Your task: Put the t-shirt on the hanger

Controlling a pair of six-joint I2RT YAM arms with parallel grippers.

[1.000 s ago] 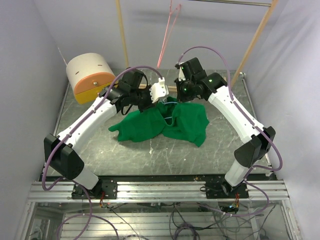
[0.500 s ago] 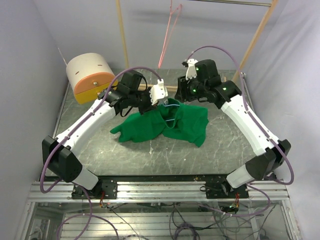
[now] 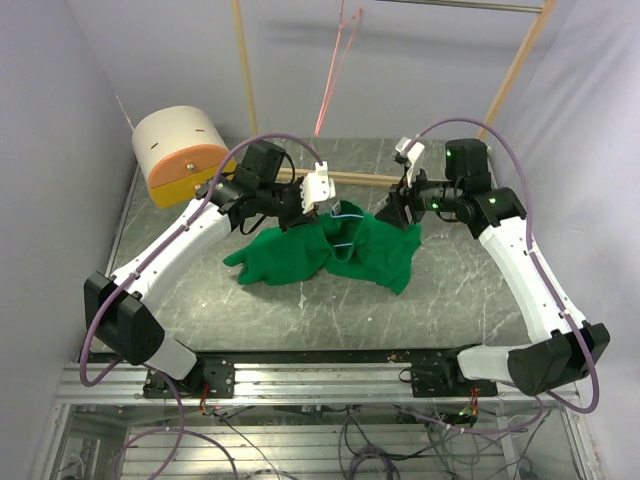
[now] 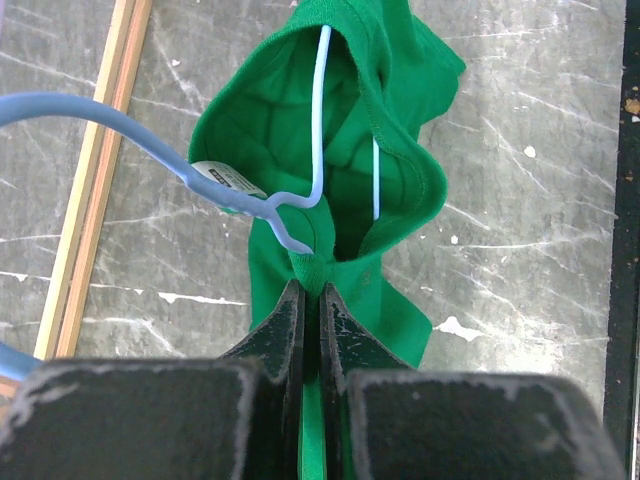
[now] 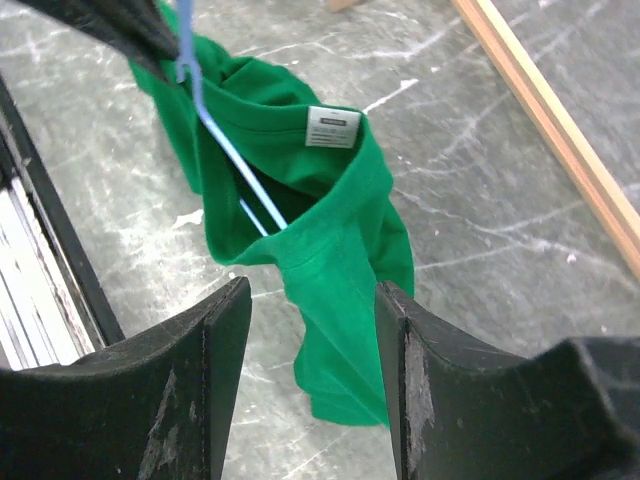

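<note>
The bright green t-shirt (image 3: 345, 255) lies crumpled on the table with its neck raised. My left gripper (image 4: 310, 290) is shut on the neck edge, seen in the top view as the left gripper (image 3: 300, 212). The light blue hanger (image 4: 150, 150) runs in from the left, and its wires go down into the neck opening beside the white label (image 4: 225, 178). My right gripper (image 5: 312, 300) stands open above the t-shirt (image 5: 340, 260), holding nothing. From above, the right gripper (image 3: 393, 212) hovers at the cloth's right edge, and the hanger (image 3: 345, 222) shows at the neck.
A cream drum with an orange face (image 3: 180, 150) sits at the back left. A pink-red wire hanger (image 3: 335, 60) hangs at the back. A wooden bar (image 3: 365, 180) lies on the table behind the shirt, and wooden poles (image 3: 245, 70) rise behind it.
My right gripper has opened and pulled back to the right, away from the shirt's neck. The left gripper has kept its hold and barely moved.
</note>
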